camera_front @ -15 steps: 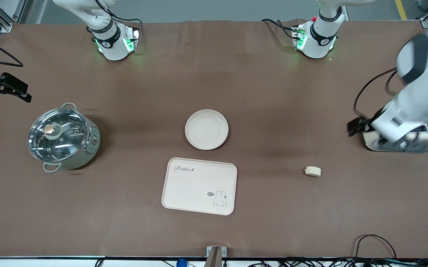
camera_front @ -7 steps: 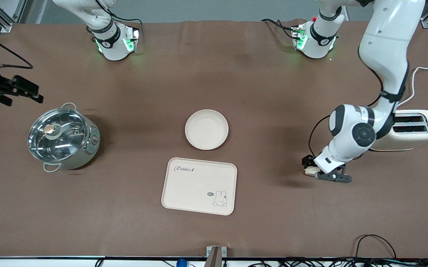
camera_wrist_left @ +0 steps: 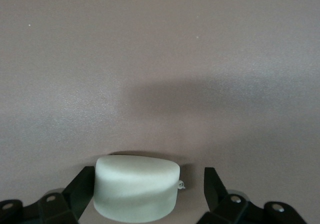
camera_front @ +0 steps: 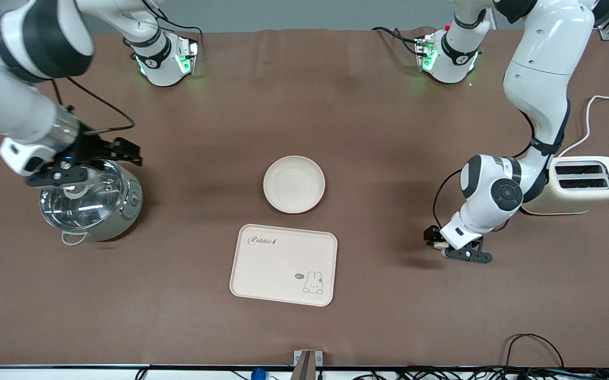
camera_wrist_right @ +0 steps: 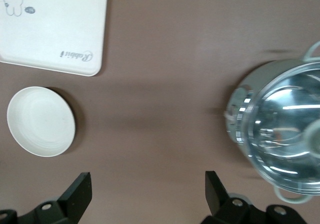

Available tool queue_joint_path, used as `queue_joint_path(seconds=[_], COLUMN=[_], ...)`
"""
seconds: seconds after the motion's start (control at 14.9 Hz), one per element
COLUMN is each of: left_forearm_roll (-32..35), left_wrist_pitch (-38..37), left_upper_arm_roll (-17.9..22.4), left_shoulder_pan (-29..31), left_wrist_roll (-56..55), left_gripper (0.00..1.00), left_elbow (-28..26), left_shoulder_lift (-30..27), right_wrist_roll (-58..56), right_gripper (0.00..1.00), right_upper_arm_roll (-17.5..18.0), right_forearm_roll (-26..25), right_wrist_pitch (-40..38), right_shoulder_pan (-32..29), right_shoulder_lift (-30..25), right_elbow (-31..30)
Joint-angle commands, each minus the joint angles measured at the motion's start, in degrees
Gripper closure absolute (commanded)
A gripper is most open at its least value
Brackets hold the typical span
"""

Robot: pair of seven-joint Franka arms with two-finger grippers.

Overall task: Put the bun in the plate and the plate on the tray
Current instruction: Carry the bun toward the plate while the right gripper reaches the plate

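The bun (camera_wrist_left: 136, 186), a stubby cream-white cylinder, lies on the brown table toward the left arm's end. My left gripper (camera_front: 444, 247) is down around it and open. In the left wrist view one finger (camera_wrist_left: 82, 189) touches the bun's side while the other finger (camera_wrist_left: 212, 186) stands a small gap away. The round plate (camera_front: 294, 184) sits at mid-table with nothing in it. The rabbit tray (camera_front: 283, 265) lies just nearer the front camera, also bare. My right gripper (camera_front: 67, 177) hovers open over the pot, holding nothing.
A steel pot with a glass lid (camera_front: 91, 203) stands at the right arm's end. A cream toaster (camera_front: 589, 182) with its cord sits at the left arm's end, beside the left arm's elbow. Bare brown table lies between the bun and the plate.
The left arm swung from the toaster down onto the bun, and its fingers have begun to narrow. The right arm came in from the table's end to hang over the pot.
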Motion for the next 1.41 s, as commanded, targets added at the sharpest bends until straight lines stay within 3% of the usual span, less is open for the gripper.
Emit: queue_joint_path(seconds=[0.0,0.2,0.34,0.4,0.54,0.81,1.07,1.28,1.34], left_forearm_roll=[-0.06,0.03,0.11,0.03,-1.02,-0.76,-0.68,-0.5,-0.5], left_wrist_pitch=[0.04,0.04,-0.05,-0.83,-5.99,-14.02,-13.93,-12.53,-11.05], left_upper_arm_roll=[-0.09,-0.62,-1.49,-2.98,-6.32,-15.89,-16.53,-16.27,-16.26], left_shoulder_pan=[0.14,0.41,0.41,0.41,-0.12,-3.0,-12.49,-20.05,-21.11], left_wrist_roll=[1.51,2.39,6.41,6.61,2.69,-25.66,-46.17,-56.37,-59.1], left_gripper=[0.49,0.74,0.95,0.97,0.97,0.96,0.94,0.93,0.88], left_elbow=[-0.4,-0.49,-0.22,0.47,2.4,7.59,9.09,10.41,10.41], left_shoulder_lift=[-0.33,-0.42,-1.11,-1.9,-3.4,-3.06,-2.44,-0.42,0.45], right_wrist_roll=[4.2,4.3,4.3,4.3,4.3,4.3,4.3,4.3,4.3], right_gripper=[0.0,0.0,0.0,0.0,0.0,0.0,0.0,0.06,0.1], right_upper_arm_roll=[-0.5,-0.5,-0.5,-0.5,-0.41,-0.41,-0.41,-0.41,-0.33], right_forearm_roll=[2.44,13.77,15.2,16.07,17.66,20.29,23.71,25.13,25.48], right_wrist_pitch=[5.38,20.64,25.09,25.53,30.86,42.83,47.67,48.74,48.74], right_shoulder_pan=[4.98,8.33,10.44,10.62,11.84,17.38,20.28,21.87,21.96], right_shoulder_lift=[4.05,7.41,8.98,9.86,10.31,13.47,18.3,20.86,21.03], right_elbow=[-1.59,-9.74,-11.7,-11.88,-15.03,-19.61,-20.58,-20.32,-20.23])
